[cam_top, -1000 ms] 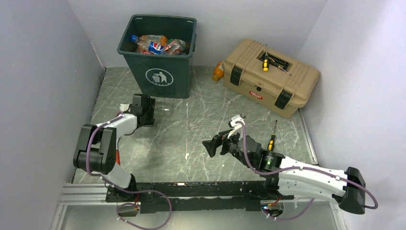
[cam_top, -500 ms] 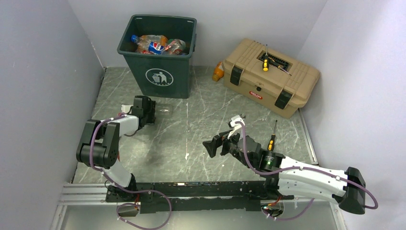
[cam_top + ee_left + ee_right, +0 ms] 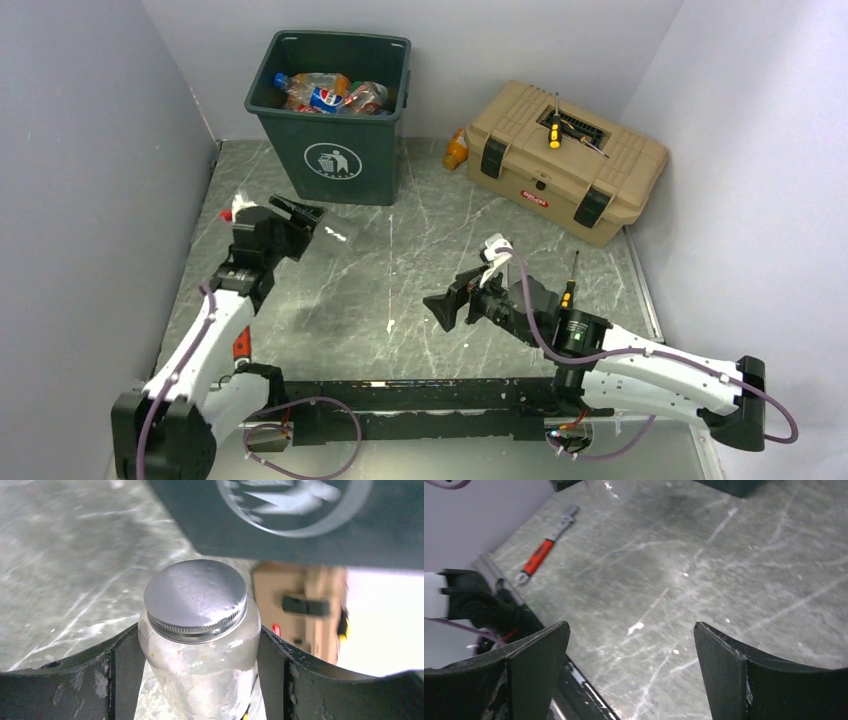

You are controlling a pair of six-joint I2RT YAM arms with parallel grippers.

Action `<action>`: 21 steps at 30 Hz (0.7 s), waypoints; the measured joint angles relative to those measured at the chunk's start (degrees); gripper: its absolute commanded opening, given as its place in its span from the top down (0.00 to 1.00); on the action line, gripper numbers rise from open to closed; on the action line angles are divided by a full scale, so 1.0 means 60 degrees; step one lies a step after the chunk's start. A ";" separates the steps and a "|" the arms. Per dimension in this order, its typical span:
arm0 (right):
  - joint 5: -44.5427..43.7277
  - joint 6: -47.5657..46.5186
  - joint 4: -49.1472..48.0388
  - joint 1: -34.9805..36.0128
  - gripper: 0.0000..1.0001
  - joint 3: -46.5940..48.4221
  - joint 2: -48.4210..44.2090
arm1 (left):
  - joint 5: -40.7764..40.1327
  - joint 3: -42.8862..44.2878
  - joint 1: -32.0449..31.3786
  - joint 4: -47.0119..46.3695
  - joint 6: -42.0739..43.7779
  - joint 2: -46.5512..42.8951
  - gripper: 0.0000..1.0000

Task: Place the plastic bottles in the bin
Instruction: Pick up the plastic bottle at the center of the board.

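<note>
A wrench (image 3: 544, 550) with an orange-red grip lies by the left edge of the worktop (image 3: 420, 215), toward the near corner. Further along that edge the left gripper (image 3: 303, 222) pinches a clear bottle (image 3: 200, 630) with a silver-grey cap, one finger pressed on each side of its body, cap pointing at the bin's front face. The bin (image 3: 365, 150) stands in the far left corner, with several bottles (image 3: 325, 92) already piled inside. Near the middle of the near edge the right gripper (image 3: 631, 645) hangs over bare marble, fingers spread wide and holding nothing. A screwdriver (image 3: 568, 290) lies just behind that arm. An orange bottle (image 3: 456, 150) rests against the left end of the tan toolbox (image 3: 565, 175) in the far right corner.
</note>
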State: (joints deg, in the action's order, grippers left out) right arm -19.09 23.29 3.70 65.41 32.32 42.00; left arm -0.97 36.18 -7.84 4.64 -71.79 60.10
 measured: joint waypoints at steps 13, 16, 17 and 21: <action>0.2892 -0.0459 -0.0729 -0.0040 0.00 0.1960 0.0892 | 0.7442 0.2350 -0.0248 -0.0761 0.5158 -0.1767 0.83; 0.3136 -0.0455 -0.1173 -0.0058 0.00 0.2211 0.1300 | 0.8298 0.2113 -0.0539 -0.1446 0.5242 -0.1876 0.87; 0.3202 -0.0455 -0.1315 -0.0069 0.00 0.2299 0.1421 | 0.8495 0.2087 -0.0674 -0.1639 0.5286 -0.1876 0.88; 0.3268 -0.0444 -0.2098 -0.0087 0.00 0.2514 0.1829 | 0.8892 0.2007 -0.1388 -0.2382 0.5359 -0.1872 0.92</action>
State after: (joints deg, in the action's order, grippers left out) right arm 0.51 20.62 -8.88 64.88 47.40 52.97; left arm 52.38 48.23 -16.16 -9.65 -39.64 48.86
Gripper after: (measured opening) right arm 0.997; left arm 0.753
